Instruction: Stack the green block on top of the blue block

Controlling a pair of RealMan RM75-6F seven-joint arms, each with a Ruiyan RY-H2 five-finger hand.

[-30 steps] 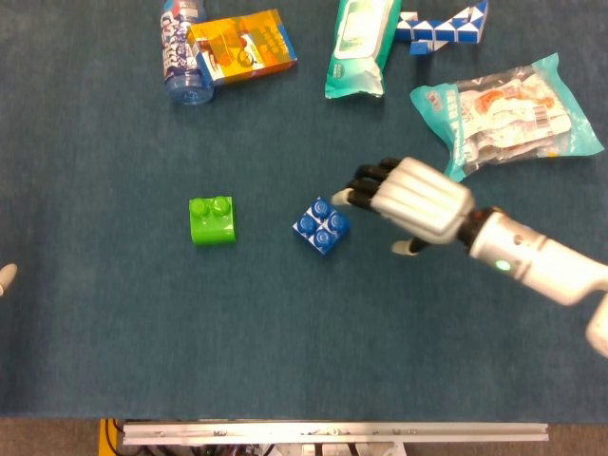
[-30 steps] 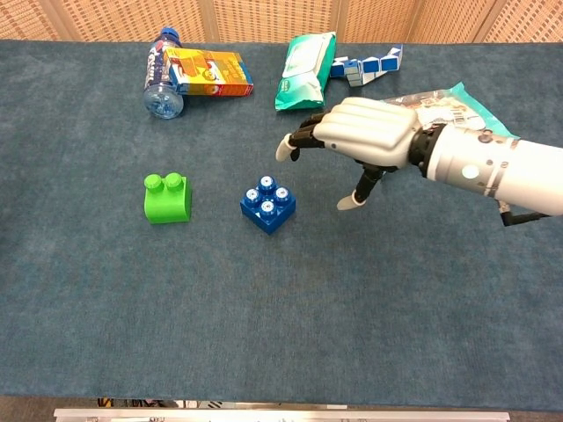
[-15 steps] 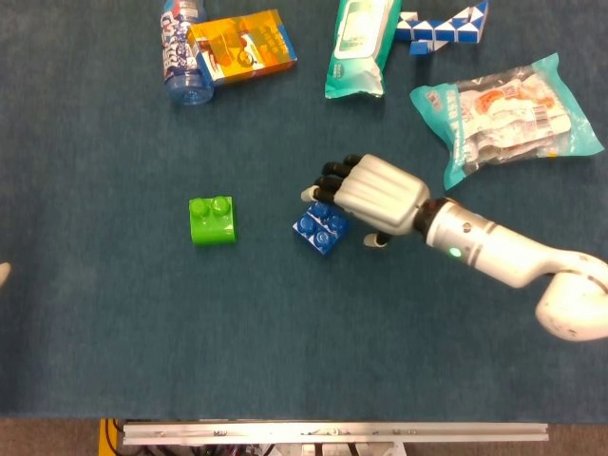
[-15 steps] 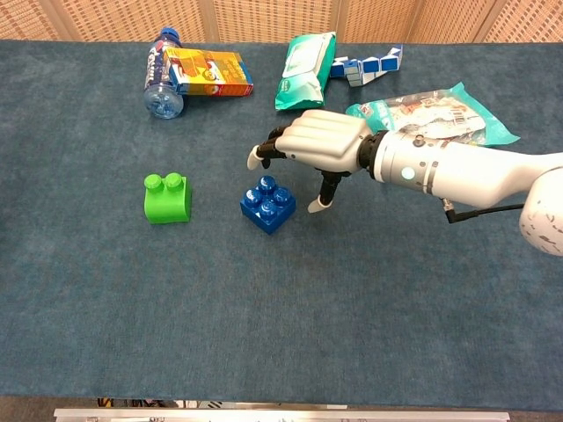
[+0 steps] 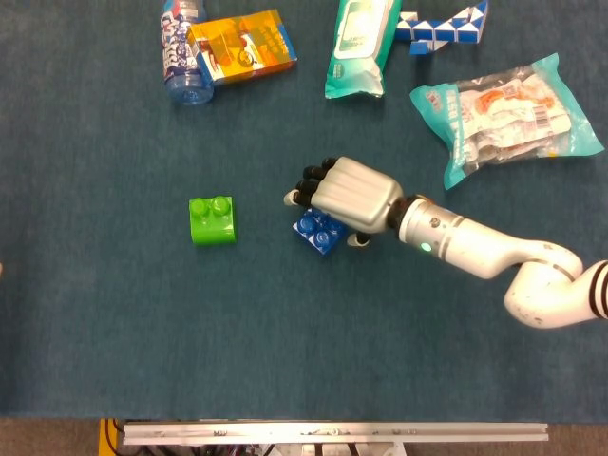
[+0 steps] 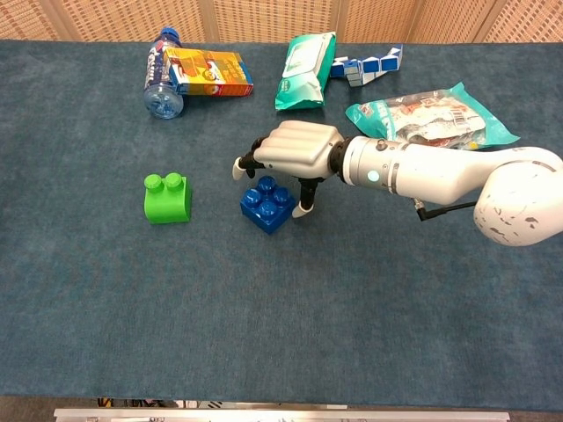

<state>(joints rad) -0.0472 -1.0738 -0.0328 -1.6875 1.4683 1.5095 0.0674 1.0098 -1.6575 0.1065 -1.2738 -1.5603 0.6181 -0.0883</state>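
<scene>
Our right hand [image 6: 295,151] hovers over the blue block [image 6: 266,203], fingers spread and curved, gripping nothing that we can see. The green block [image 6: 167,198] sits apart on the blue tabletop [image 6: 264,316]. Behind lie a bottle [image 6: 161,83], orange box [image 6: 209,71], wipes pack [image 6: 305,58] and snack bag [image 6: 431,114].

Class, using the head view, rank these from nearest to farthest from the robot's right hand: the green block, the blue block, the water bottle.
1. blue block: directly under the right hand.
2. green block: to the hand's left in the picture.
3. water bottle: far corner, top left.
</scene>
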